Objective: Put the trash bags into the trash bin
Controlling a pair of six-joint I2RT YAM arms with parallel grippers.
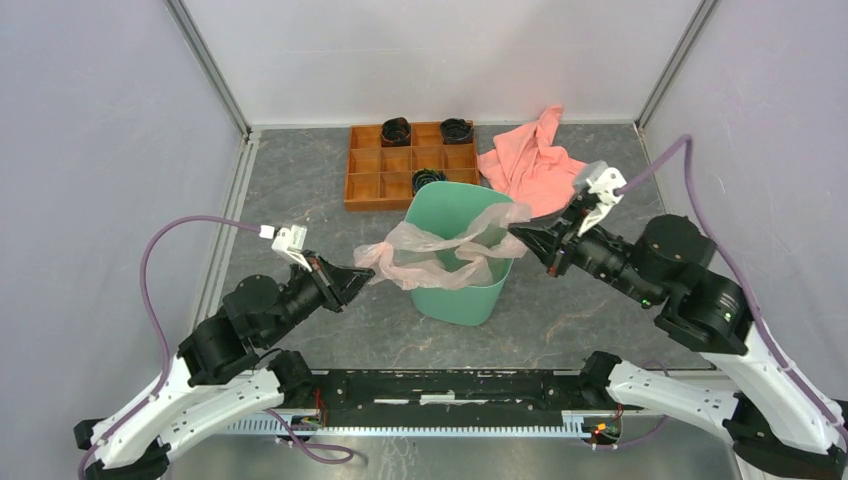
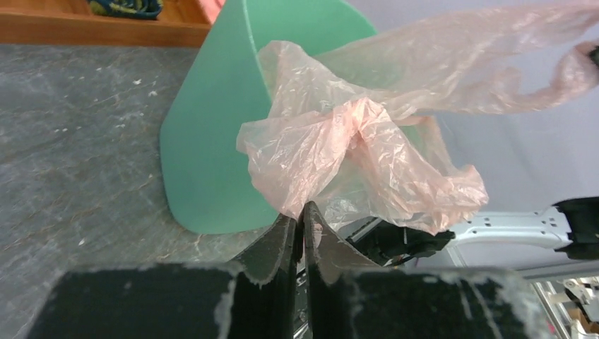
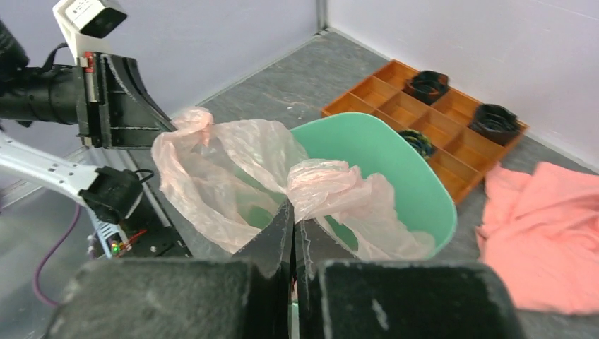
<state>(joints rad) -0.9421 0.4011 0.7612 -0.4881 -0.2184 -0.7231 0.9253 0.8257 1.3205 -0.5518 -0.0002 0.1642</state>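
Note:
The thin, translucent pale pink trash bag (image 1: 440,252) hangs stretched across the mouth of the mint-green trash bin (image 1: 455,292), partly draped inside it and over its left rim. My left gripper (image 1: 368,271) is shut on the bag's left end (image 2: 332,152), left of the bin. My right gripper (image 1: 514,232) is shut on the bag's right end (image 3: 332,191) above the bin's right rim (image 3: 431,183). The bin (image 2: 212,141) stands upright mid-table.
An orange compartmented tray (image 1: 385,170) with black round parts (image 1: 396,131) stands behind the bin. A salmon-pink cloth towel (image 1: 530,165) lies at the back right, also in the right wrist view (image 3: 544,233). Aluminium frame posts and white walls bound the table.

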